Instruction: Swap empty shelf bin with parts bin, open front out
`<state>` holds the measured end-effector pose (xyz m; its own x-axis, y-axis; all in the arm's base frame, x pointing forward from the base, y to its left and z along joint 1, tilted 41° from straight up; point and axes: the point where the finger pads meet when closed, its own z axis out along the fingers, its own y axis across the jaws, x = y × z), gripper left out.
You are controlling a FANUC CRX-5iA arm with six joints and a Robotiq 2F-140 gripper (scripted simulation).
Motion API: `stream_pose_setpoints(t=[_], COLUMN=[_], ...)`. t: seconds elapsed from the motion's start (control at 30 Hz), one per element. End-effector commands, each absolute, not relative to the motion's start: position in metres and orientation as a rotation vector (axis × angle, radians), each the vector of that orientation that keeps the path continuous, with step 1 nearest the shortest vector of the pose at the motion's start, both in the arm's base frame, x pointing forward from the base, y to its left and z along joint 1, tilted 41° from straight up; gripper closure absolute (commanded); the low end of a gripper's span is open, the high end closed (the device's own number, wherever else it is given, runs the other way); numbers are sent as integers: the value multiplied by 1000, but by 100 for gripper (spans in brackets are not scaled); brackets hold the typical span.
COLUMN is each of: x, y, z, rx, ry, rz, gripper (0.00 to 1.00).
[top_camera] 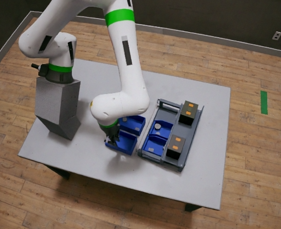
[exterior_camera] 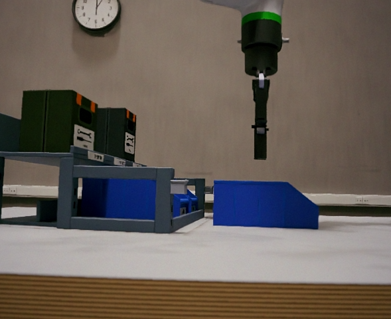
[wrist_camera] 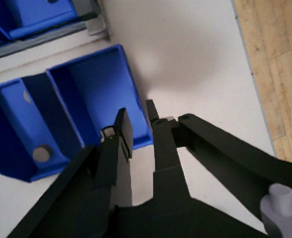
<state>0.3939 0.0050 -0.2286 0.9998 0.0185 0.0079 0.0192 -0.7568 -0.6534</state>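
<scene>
The empty blue bin (top_camera: 127, 142) (exterior_camera: 257, 204) (wrist_camera: 102, 91) stands upright on the table in front of the shelf. The blue bin with parts (top_camera: 133, 123) (wrist_camera: 17, 116) stands close beside it, also on the table, with a round part and another light part visible inside. My gripper (top_camera: 115, 141) (exterior_camera: 260, 158) (wrist_camera: 139, 114) is slightly open and empty. It points down and hangs above the empty bin, with a narrow gap between its fingertips. In the wrist view that gap lies over the bin's side wall. The shelf's free spot (top_camera: 166, 115) is at the far end of its lower level.
The grey shelf (top_camera: 191, 135) (exterior_camera: 113, 223) holds two blue bins with parts (top_camera: 163, 130) (top_camera: 153, 148) beside the free spot. Two dark boxes (top_camera: 189, 113) (top_camera: 176, 147) with orange marks stand on the board above. The shelf's front lip faces the table bins across a narrow strip.
</scene>
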Motion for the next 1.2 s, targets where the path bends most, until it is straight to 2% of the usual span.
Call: stream_pose_setpoints(t=[0.0, 0.9, 0.93, 1.17], x=[394, 394, 394, 394], y=[2, -3, -3, -3], z=[-226, -219, -219, -219], rx=[-2430, -2430, -2430, -2430], ry=[-26, -26, -26, -26], rz=[-3, -3, -3, -3], gripper=[76, 76, 90, 90])
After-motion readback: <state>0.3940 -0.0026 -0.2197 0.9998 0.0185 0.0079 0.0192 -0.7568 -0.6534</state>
